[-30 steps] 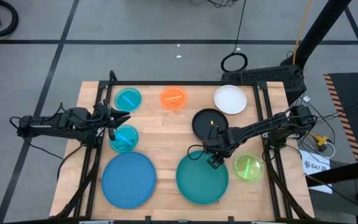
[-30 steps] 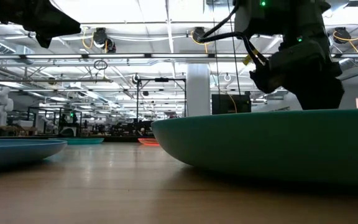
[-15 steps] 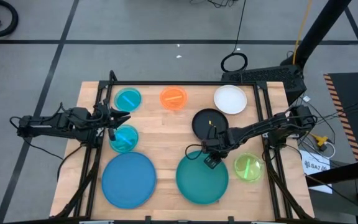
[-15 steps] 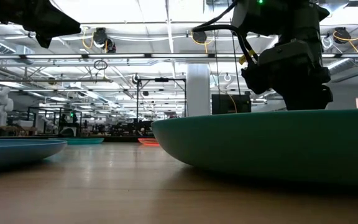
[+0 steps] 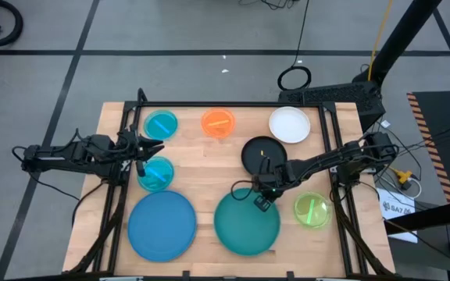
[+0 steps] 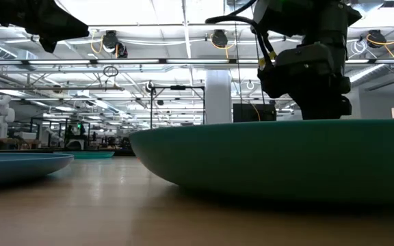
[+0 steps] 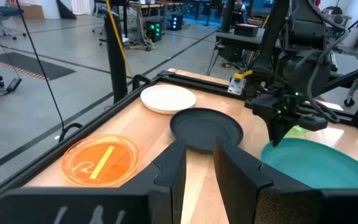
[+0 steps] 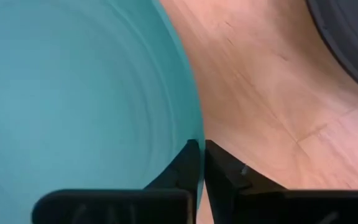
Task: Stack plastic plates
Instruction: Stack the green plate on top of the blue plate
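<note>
Shifted toward the blue plate point(image 5: 162, 225) since a second ago, the teal plate point(image 5: 246, 222) now lies nearer mid-tabletop point(image 5: 201, 160). High view: right gripper point(image 5: 264, 195) sits at the teal plate's far rim, between black plate point(image 5: 262, 154) and lime plate point(image 5: 312, 210); left gripper point(image 5: 151, 146) waits above a cyan plate point(image 5: 155, 173). Right wrist view: fingers point(image 8: 188, 163) pinch the teal rim point(image 8: 194, 112), nearly together. Left wrist view: left fingers point(image 7: 173, 165) stand slightly parted, holding nothing.
</note>
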You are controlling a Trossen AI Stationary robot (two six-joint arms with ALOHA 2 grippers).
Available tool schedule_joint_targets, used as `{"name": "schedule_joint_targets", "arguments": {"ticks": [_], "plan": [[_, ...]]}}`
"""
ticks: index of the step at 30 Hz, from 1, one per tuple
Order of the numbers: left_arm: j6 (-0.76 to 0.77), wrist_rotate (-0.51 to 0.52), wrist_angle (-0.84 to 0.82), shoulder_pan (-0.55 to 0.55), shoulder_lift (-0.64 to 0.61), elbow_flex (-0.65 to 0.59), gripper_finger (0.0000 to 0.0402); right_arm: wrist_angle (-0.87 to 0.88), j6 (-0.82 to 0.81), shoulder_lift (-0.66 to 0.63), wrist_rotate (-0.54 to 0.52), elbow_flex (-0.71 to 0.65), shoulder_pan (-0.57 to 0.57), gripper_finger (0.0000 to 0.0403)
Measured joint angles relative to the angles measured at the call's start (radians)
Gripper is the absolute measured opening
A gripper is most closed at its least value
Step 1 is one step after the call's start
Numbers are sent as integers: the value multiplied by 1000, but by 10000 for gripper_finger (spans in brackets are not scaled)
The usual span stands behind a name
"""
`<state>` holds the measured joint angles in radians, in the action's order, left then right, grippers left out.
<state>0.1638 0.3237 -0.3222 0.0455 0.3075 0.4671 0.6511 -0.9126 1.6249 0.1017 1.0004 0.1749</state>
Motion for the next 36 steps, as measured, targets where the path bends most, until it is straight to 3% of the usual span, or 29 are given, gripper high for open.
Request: {"name": "schedule_joint_targets", "arguments": {"ticks": [6,13,26,29,36], "plan": [[7,0,0,0,0,0,88,11,34,0,9,0,3,5],[19,0,0,0,0,0,88,12,50,0,111,8,4,3],[28,0,10,0,0,0,88,-39,145,1,73,184,-8,1],[29,0,10,0,0,0,88,-43,164,3,25,232,-12,1],[21,0,32,0,0,0,88,-49,199,76,-1,369,-46,1]]}}
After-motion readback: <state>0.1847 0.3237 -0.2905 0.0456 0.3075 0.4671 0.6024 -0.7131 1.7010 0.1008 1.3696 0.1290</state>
